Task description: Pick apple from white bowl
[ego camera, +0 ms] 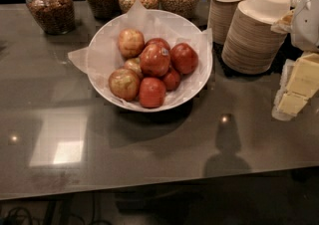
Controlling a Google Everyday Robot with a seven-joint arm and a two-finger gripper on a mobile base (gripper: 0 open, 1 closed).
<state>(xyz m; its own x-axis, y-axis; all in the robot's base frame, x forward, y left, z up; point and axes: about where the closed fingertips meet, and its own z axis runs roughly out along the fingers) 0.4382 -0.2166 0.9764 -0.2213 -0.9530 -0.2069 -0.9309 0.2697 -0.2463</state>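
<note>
A wide white bowl point(197, 87) lined with crinkled white paper stands on the grey counter, a little left of middle. It holds several apples. The largest glossy red apple point(155, 59), with a small dark sticker near its top right, sits on top in the middle of the pile. Smaller red apples lie to its right and in front of it. Yellowish-tan apples lie behind it and to its front left. The gripper is partly in view.
Several glass jars point(50, 5) of grain or nuts stand along the counter's back edge. Two stacks of small tan paper bowls point(251, 32) stand right of the white bowl. The gripper's pale yellow fingers are at the far right. The counter's front edge point(149, 189) runs along the bottom.
</note>
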